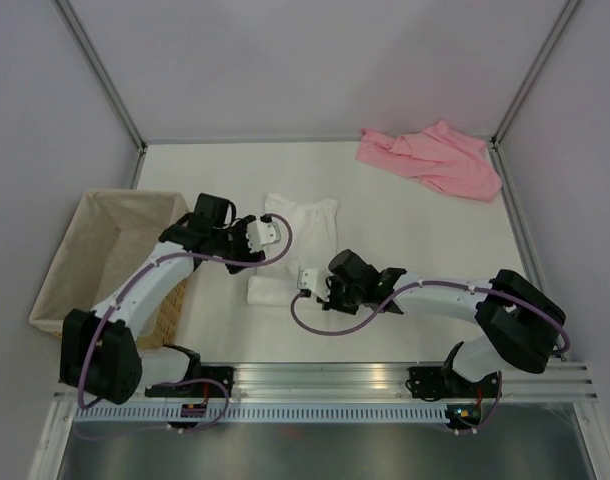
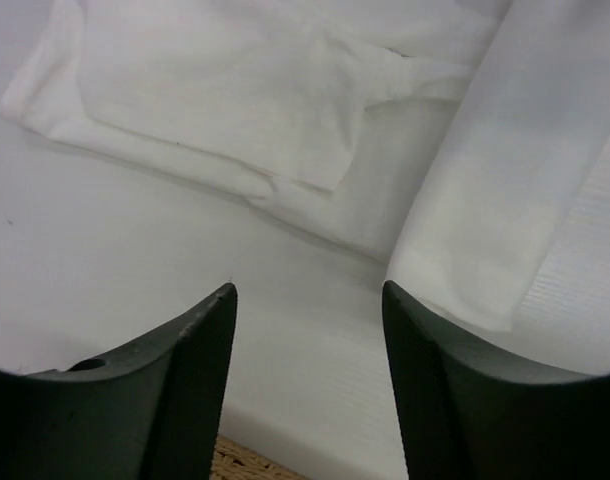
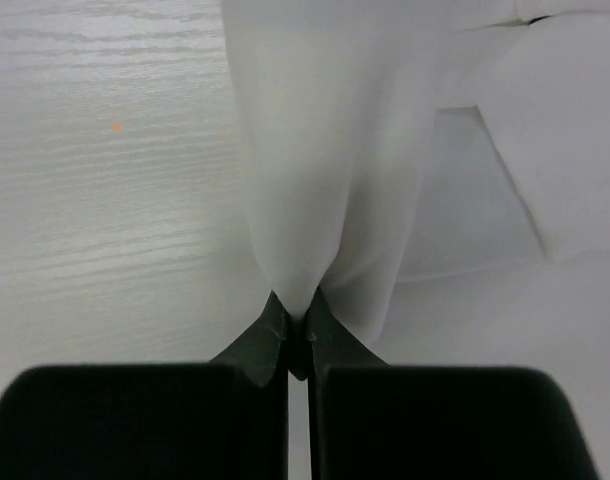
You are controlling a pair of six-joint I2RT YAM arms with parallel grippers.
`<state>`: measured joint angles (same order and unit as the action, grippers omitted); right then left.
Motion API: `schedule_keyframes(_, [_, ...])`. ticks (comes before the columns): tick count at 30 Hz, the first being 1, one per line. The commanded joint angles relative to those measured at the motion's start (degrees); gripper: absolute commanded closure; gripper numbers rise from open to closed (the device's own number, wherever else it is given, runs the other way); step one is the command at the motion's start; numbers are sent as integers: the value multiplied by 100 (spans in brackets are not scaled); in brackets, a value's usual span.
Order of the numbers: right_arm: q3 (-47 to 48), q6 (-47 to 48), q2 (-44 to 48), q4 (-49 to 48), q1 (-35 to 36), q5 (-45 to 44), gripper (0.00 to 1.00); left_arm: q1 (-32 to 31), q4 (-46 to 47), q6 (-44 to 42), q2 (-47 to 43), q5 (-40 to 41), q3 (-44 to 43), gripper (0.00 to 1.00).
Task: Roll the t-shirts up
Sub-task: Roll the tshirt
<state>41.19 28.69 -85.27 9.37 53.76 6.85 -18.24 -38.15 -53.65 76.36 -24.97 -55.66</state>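
Note:
A white t-shirt (image 1: 303, 218) lies folded in the middle of the table, and a pink t-shirt (image 1: 433, 156) lies crumpled at the back right. My right gripper (image 3: 298, 310) is shut on a pinched fold of the white t-shirt (image 3: 315, 150), which rises from the jaws; in the top view this gripper (image 1: 303, 287) sits at the shirt's near right corner. My left gripper (image 2: 308, 300) stands open with only bare table between its fingers, beside the white t-shirt (image 2: 235, 90). Seen from above, it (image 1: 257, 255) is at the shirt's left edge.
A cloth-lined wicker basket (image 1: 60, 262) stands at the left, close to my left arm; its wicker (image 2: 247, 466) shows under the left fingers. Metal frame posts (image 1: 115, 90) and walls border the table.

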Motion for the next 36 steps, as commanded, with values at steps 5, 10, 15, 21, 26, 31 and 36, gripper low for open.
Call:
schedule_keyframes(5, [284, -469, -50, 250, -735, 2311, 100, -443, 888, -567, -1439, 115, 1759, 28])
schedule_keyframes(10, [416, -373, -200, 364, -884, 2628, 100, -777, 1283, -884, -1493, 159, 2252, 24])
schedule_keyframes(15, [513, -390, -288, 487, -1016, 2830, 100, -927, 1451, -884, -1018, 273, 2288, 30])
schedule_keyframes(21, [627, -119, -86, 1048, -1113, 3320, 100, -831, 645, -436, -508, 285, 1473, 97])
schedule_keyframes(26, [935, -284, -261, 1937, -1367, 4657, 100, -602, -2053, -1112, -254, -1044, 724, 98])
schedule_keyframes(31, [566, -1054, -604, 1520, -1745, 4914, 97, -242, -2083, -1025, 467, -1203, 565, 98])
schedule_keyframes(36, [636, -1585, -815, 1015, -2237, 4404, 68, -39, -1925, -657, 1328, -1300, 48, 98])
